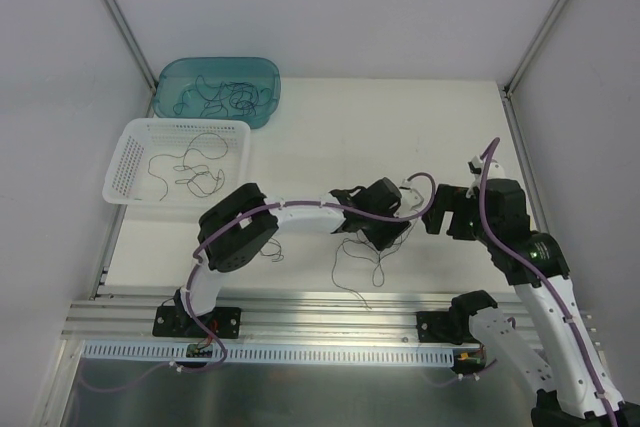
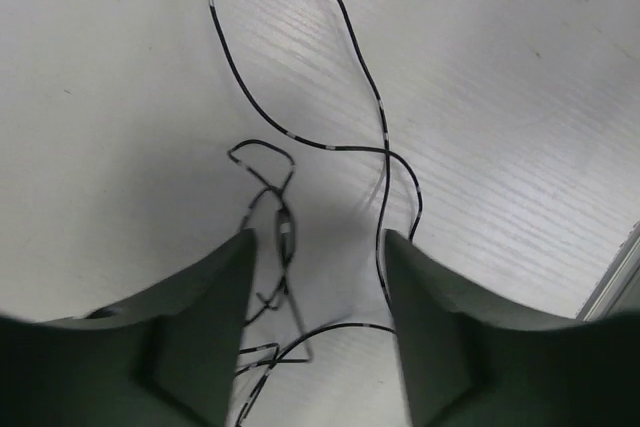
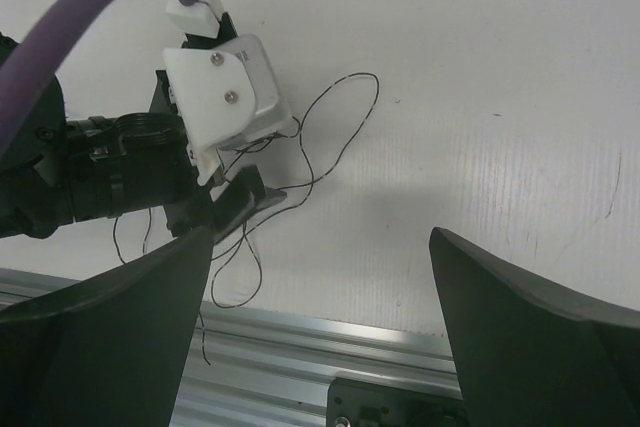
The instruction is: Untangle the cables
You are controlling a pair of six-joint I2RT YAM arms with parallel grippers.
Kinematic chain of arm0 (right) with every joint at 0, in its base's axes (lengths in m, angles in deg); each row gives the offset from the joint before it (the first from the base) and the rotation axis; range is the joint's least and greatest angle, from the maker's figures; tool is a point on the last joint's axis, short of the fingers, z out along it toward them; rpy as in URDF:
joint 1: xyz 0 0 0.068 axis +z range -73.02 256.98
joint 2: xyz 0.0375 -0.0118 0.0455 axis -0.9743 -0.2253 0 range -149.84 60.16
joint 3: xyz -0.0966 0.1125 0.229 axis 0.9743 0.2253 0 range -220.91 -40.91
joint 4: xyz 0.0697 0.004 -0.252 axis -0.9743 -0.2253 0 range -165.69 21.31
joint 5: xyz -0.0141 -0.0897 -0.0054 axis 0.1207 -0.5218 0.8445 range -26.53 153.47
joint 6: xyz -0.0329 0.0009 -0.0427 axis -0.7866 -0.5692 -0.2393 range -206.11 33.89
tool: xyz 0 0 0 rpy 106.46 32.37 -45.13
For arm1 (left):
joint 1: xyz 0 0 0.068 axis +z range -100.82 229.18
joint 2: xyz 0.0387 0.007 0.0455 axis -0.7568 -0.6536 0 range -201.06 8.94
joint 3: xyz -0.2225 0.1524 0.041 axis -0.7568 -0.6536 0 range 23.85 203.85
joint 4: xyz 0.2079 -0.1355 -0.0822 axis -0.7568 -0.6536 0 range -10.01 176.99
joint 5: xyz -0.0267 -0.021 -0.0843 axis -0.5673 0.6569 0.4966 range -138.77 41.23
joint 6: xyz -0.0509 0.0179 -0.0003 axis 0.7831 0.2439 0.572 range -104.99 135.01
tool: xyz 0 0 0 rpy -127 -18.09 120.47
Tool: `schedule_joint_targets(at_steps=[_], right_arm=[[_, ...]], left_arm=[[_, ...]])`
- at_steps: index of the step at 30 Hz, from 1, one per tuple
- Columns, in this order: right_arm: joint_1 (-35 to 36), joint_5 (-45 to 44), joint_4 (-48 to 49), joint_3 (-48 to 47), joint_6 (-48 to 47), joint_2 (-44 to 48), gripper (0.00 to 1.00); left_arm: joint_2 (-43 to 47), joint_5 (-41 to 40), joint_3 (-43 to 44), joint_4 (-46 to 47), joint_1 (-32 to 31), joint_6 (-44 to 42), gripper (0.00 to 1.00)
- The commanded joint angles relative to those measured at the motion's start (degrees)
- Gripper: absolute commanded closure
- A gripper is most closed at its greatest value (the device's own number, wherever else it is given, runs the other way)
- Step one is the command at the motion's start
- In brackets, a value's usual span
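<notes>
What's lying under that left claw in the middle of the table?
Thin dark cables, loosely tangled, lie on the white table between the left gripper's fingers. From above, the gripper covers most of them; only loops trail out toward the near edge.

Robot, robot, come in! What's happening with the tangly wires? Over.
Left gripper open, jaws straddling the cables on the table. Right gripper open, empty, alongside. Cables tangled, not gripped. Nothing else in the way.
</notes>
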Motion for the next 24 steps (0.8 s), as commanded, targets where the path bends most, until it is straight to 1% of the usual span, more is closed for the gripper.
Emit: schedule_joint_targets(at_steps=[1,4,5,6,7,8,9,12,17,19,24], right_arm=[[0.30,1.59,1.06,0.62,0.58,0.76,0.06],[0.39,1.50,1.06,0.80,0.75,1.20,0.06],[0.39,1.50,1.06,0.97,0.75,1.20,0.06],[0.39,1.50,1.06,1.06,0.93,1.29,0.06],[0.39,1.50,0.88,0.98,1.01,1.37,0.06],[0.39,1.50,0.97,0.89,1.02,1.46,0.06],[0.48,1.41,0.80,0.80,1.02,1.55,0.06],[0.39,1.24,0.71,0.45,1.02,2.16,0.06],[0.39,-1.31,0.97,0.36,0.58,4.27,0.06],[0.39,-1.40,1.58,0.88,0.31,4.97,0.06],[0.39,-0.96,2.81,1.68,-0.56,7.43,0.06]], left_arm=[[0.50,-0.31,-1.49,0.01,-1.09,1.15,0.52],[1.56,-1.53,-2.20,0.01,-1.17,1.15,0.71],[1.82,-1.97,-2.38,-0.08,-1.09,1.24,0.83],[2.09,-2.50,-2.55,0.01,-1.09,1.24,0.87],[2.70,-2.76,-2.82,0.01,-1.09,1.24,0.96],[3.05,-3.03,-2.73,-0.08,-1.09,1.50,0.99],[3.58,-3.20,-2.90,-0.08,-1.00,1.93,1.00],[6.65,-4.60,-2.82,-0.08,-0.82,3.60,1.00],[15.87,-6.19,-2.47,-0.52,1.54,7.47,1.00],[20.34,-8.56,-2.47,-0.96,3.91,9.40,1.00],[29.41,-9.62,-1.24,-3.68,9.63,12.30,1.00]])
